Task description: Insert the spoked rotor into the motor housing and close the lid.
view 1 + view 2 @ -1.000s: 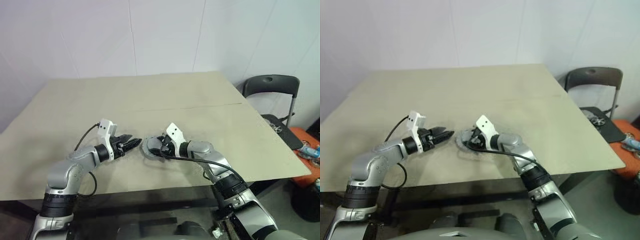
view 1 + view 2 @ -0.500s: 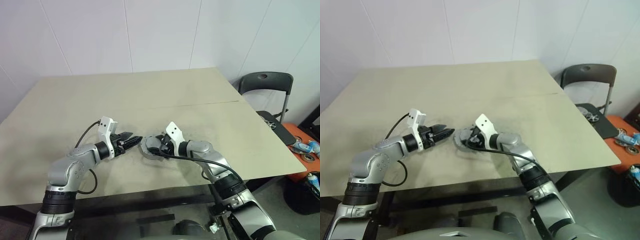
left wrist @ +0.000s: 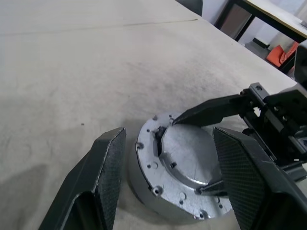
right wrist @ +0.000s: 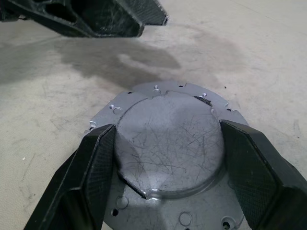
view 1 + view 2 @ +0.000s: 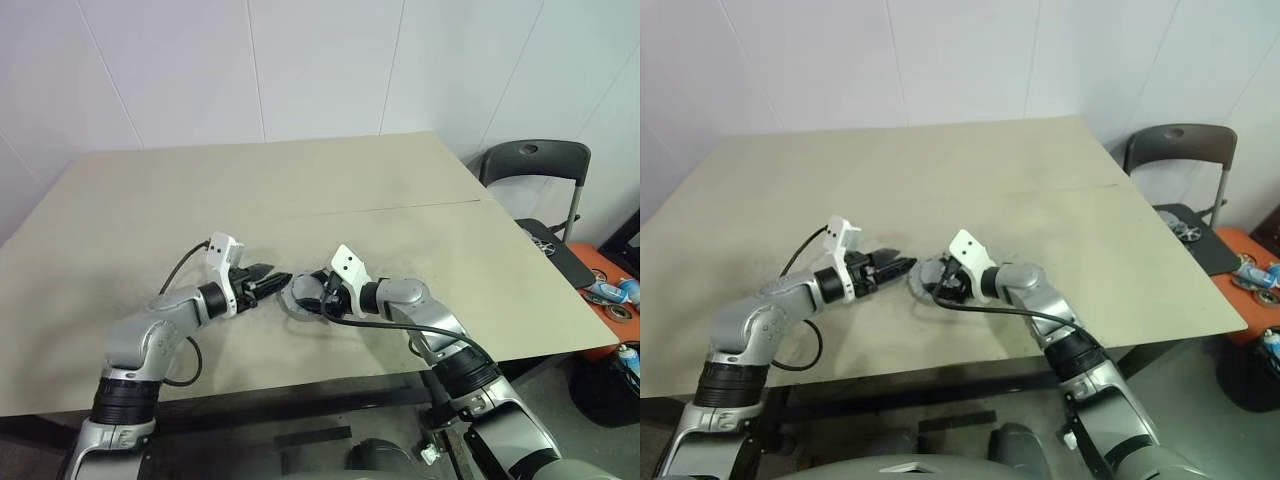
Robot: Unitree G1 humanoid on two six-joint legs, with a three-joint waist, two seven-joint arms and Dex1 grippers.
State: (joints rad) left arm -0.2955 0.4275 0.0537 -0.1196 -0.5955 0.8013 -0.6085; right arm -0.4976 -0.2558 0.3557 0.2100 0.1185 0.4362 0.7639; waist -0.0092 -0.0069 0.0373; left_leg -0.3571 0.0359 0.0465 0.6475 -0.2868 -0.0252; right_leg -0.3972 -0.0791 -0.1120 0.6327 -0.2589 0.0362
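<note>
The motor housing (image 3: 140, 190) stands on the table as a short silver cylinder. The grey lid (image 3: 189, 153) lies flat on top of it, its flange with small screw holes over the rim. My right gripper (image 4: 168, 125) reaches over the lid from the right, and its fingers lie against both sides of the lid's raised centre (image 4: 168, 143). Just left of the housing, my left gripper (image 5: 280, 281) is open, fingertips close to the housing's near wall and nothing between them. The spoked rotor is hidden.
The beige table (image 5: 300, 190) has a thin seam across its middle and wide bare surface all around the housing. A dark chair (image 5: 535, 165) stands past the table's right edge, with small items on an orange surface beside it.
The whole picture has shifted with the camera. The left gripper has moved a little closer to the housing; the right gripper, the lid and the housing keep their places relative to one another.
</note>
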